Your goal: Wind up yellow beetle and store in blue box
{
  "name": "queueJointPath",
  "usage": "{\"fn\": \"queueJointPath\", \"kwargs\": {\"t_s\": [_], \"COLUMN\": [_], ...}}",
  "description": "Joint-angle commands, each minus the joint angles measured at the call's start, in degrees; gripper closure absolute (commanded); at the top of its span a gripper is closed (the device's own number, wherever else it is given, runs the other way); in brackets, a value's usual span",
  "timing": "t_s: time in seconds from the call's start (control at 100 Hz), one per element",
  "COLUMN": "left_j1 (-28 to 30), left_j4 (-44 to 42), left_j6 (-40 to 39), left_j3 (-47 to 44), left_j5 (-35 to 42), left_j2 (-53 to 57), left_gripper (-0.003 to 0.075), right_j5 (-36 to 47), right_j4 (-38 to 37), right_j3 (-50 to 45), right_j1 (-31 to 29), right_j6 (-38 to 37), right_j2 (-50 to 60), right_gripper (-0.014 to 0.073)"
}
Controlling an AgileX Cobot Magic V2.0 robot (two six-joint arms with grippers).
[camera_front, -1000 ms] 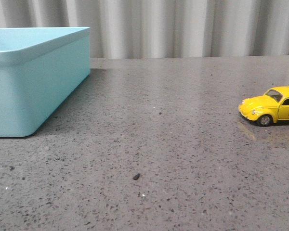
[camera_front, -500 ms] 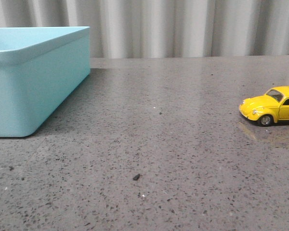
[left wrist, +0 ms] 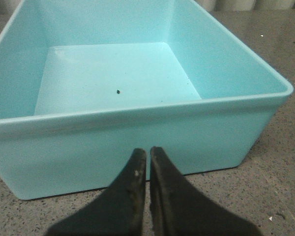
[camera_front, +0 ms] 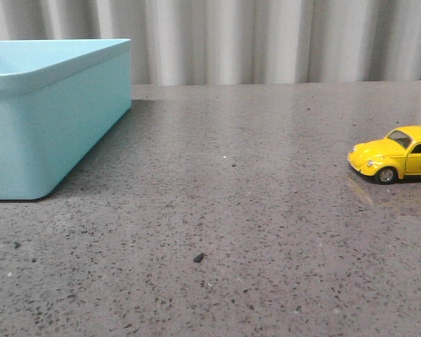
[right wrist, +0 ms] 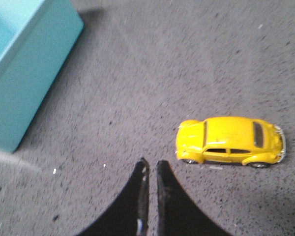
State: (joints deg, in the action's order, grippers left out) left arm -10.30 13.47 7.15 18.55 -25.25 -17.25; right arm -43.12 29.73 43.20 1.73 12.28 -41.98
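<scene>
A grey speckled stone table (camera_front: 252, 210) stands before a pale pleated curtain (camera_front: 266, 42). The blue box (camera_front: 49, 112) sits at far left, the yellow beetle (camera_front: 396, 154) at far right, well apart. Right gripper (right wrist: 150, 169), fingers pressed together, hangs near the beetle. Left gripper (left wrist: 147, 157), fingers together, faces the box wall.

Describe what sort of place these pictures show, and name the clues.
Probably a lab or test bench for robot work, not a home: a bare grey speckled countertop, a plain pale curtain behind it, and only two props, a blue box and a yellow beetle.
</scene>
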Motion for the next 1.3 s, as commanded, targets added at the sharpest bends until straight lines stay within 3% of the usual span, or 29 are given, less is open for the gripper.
{"fn": "queueJointPath", "kwargs": {"t_s": [0.0,0.18,0.45,0.73,0.97,1.29], "left_j1": [-1.3,-1.4,-1.4,-1.4,-1.4,-1.4], "left_j4": [0.3,0.3,0.3,0.3,0.3,0.3], "left_j6": [0.3,0.3,0.3,0.3,0.3,0.3], "left_j3": [1.7,1.7,1.7,1.7,1.7,1.6], "left_j5": [3.8,4.1,4.6,5.0,5.0,5.0], "left_j2": [-0.9,-0.9,-0.9,-0.9,-0.9,-0.9], "left_gripper": [0.0741,0.0741,0.0741,0.0741,0.0741,0.0741], "right_j5": [-4.9,-16.8,-28.2,-28.0,-27.1,-24.9], "right_j4": [-1.4,-7.5,-13.9,-15.1,-22.6,-23.7], "right_j3": [8.5,21.8,32.2,33.6,33.6,33.6], "right_j1": [-0.1,-0.1,-0.1,1.5,6.5,6.8], "right_j6": [0.3,-0.9,-2.8,-2.8,-5.2,-6.9], "right_j2": [-6.1,-17.4,-31.6,-38.6,-40.2,-41.7], "right_gripper": [0.0635,0.0634,0.0634,0.0634,0.0634,0.0634]}}
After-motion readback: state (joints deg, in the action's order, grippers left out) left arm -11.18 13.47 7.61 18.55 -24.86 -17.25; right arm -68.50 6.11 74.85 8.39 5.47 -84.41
